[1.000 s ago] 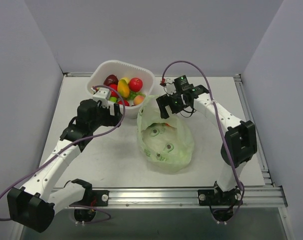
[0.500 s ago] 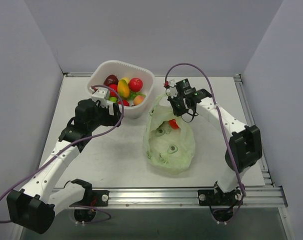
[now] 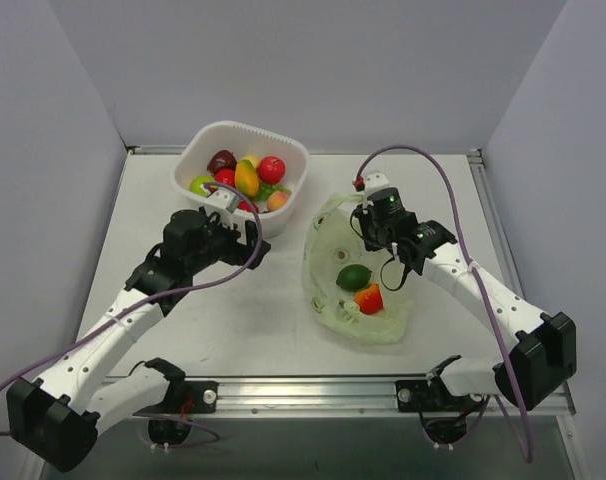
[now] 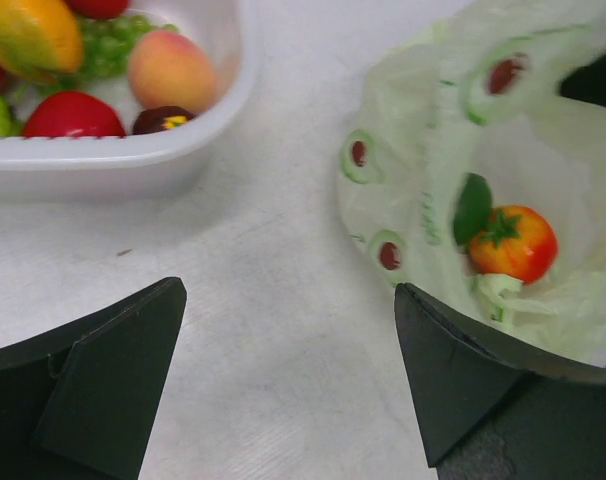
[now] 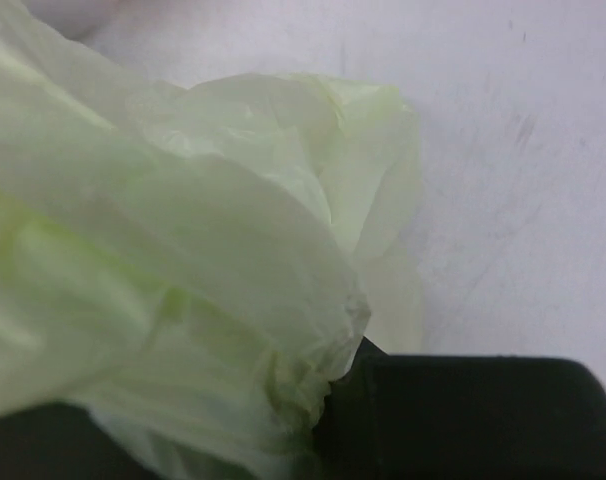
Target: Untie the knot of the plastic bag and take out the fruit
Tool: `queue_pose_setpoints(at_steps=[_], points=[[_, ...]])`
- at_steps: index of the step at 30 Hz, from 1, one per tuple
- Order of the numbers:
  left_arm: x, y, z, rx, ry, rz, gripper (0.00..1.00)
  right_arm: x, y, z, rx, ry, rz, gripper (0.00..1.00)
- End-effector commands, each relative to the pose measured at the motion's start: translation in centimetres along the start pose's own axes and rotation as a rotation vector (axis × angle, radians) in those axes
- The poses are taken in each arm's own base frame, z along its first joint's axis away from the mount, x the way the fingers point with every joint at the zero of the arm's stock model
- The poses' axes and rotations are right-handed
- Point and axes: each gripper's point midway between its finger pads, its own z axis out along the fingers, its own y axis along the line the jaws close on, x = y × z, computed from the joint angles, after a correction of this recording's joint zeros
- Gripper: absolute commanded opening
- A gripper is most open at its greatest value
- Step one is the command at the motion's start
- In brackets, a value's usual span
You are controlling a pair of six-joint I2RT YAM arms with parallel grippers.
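Note:
The pale green plastic bag (image 3: pixel 368 318) lies right of centre with its mouth gaping open; the knot is out of view. Inside lie a green fruit (image 3: pixel 355 276) and a red-orange fruit (image 3: pixel 369 297). My right gripper (image 3: pixel 371 232) is at the bag's far rim, shut on a bunch of the plastic bag (image 5: pixel 183 280); the right gripper (image 5: pixel 328 400) shows one black finger (image 5: pixel 463 420) against the film. My left gripper (image 3: pixel 251 238) hangs open between basket and bag. In the left wrist view the left gripper (image 4: pixel 288 370) holds nothing, with the bag (image 4: pixel 423 180) and the red-orange fruit (image 4: pixel 513 243) to its right.
A white basket (image 3: pixel 288 150) stands at the back, left of the bag, holding a red apple (image 3: pixel 271 168), a mango (image 3: pixel 246 177), a dark fruit (image 3: pixel 221 160), a peach (image 3: pixel 277 200) and grapes. The basket wall (image 4: pixel 113 160) is just ahead of my left fingers.
My right gripper has shut on the bag's rim and drawn it right and nearer. The bag shifted and opened, showing two fruits. My left arm edged right.

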Motion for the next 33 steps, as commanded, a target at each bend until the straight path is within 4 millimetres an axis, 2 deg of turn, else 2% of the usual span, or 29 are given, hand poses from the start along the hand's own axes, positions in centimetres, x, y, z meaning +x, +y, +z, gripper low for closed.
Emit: queue_pose_setpoints(at_steps=[1, 3, 5, 6, 7, 9, 10, 12, 13, 15, 16, 18, 19, 20, 21, 22, 23, 25, 26, 27, 28, 30, 31, 33], points=[[-1.1, -5.0, -0.9, 0.120, -0.058, 0.018, 0.97, 1.9, -1.3, 1.7, 0.031, 0.021, 0.106, 0.00], [-0.1, -8.2, -1.3, 0.157, -0.047, 0.039, 0.97, 3.8, -2.3, 2.4, 0.033, 0.054, 0.181, 0.00], [0.5, -10.4, -1.6, 0.174, -0.049, 0.050, 0.97, 4.1, -2.9, 2.9, 0.031, 0.044, 0.232, 0.02], [1.0, -13.1, -2.3, 0.234, -0.041, 0.072, 0.97, 5.0, -3.2, 3.2, 0.022, 0.062, 0.259, 0.05], [1.2, -13.6, -1.8, 0.207, -0.047, 0.078, 0.97, 5.0, -3.4, 3.3, 0.026, 0.061, 0.269, 0.10], [0.9, -15.9, -2.0, 0.237, -0.058, 0.085, 0.97, 5.6, -3.5, 3.7, 0.031, 0.077, 0.273, 0.12], [1.9, -17.4, -1.5, 0.254, -0.039, 0.108, 0.97, 5.8, -3.2, 3.8, 0.009, 0.087, 0.287, 0.12], [2.3, -19.1, -0.7, 0.269, -0.027, 0.134, 0.97, 6.4, -3.3, 4.0, 0.013, 0.103, 0.310, 0.12], [3.0, -20.4, 0.3, 0.280, -0.009, 0.150, 0.97, 6.5, -3.5, 4.1, 0.018, 0.105, 0.331, 0.12], [3.8, -21.5, 1.6, 0.286, 0.014, 0.170, 0.97, 6.9, -3.6, 4.2, 0.024, 0.106, 0.381, 0.12], [4.6, -22.6, 2.8, 0.296, 0.033, 0.185, 0.97, 7.6, -4.0, 4.1, 0.026, 0.111, 0.406, 0.12], [5.4, -23.6, 4.1, 0.307, 0.051, 0.202, 0.97, 8.1, -4.1, 4.2, 0.023, 0.111, 0.459, 0.12], [7.1, -23.8, 5.5, 0.290, 0.092, 0.225, 0.97, 8.9, -3.9, 4.2, 0.008, 0.125, 0.475, 0.12], [6.6, -24.7, 6.0, 0.295, 0.087, 0.217, 0.97, 9.1, -4.4, 4.2, 0.015, 0.121, 0.503, 0.12], [6.9, -24.8, 6.6, 0.280, 0.099, 0.217, 0.97, 9.2, -4.5, 4.2, 0.014, 0.115, 0.524, 0.12], [8.2, -25.0, 7.8, 0.272, 0.125, 0.225, 0.97, 9.4, -4.6, 4.2, 0.012, 0.116, 0.540, 0.12], [7.8, -25.7, 8.2, 0.278, 0.118, 0.214, 0.97, 10.2, -4.8, 4.3, 0.006, 0.127, 0.566, 0.12], [9.4, -26.1, 9.6, 0.271, 0.153, 0.220, 0.97, 10.5, -4.7, 4.6, -0.017, 0.120, 0.607, 0.12], [9.1, -26.7, 9.9, 0.276, 0.149, 0.217, 0.97, 11.4, -4.5, 4.7, -0.034, 0.137, 0.631, 0.11], [9.5, -27.0, 10.2, 0.276, 0.159, 0.217, 0.97, 11.5, -4.6, 4.8, -0.042, 0.132, 0.649, 0.11], [10.7, -26.8, 11.0, 0.261, 0.190, 0.226, 0.97, 11.3, -4.7, 5.0, -0.051, 0.114, 0.668, 0.11], [11.3, -27.0, 11.5, 0.254, 0.207, 0.227, 0.97, 11.9, -4.6, 5.1, -0.076, 0.114, 0.703, 0.11], [12.4, -26.6, 12.0, 0.235, 0.232, 0.231, 0.97, 12.0, -4.4, 5.1, -0.088, 0.111, 0.719, 0.11], [13.2, -26.3, 12.4, 0.217, 0.251, 0.226, 0.97, 12.1, -4.1, 5.2, -0.118, 0.101, 0.734, 0.11]])
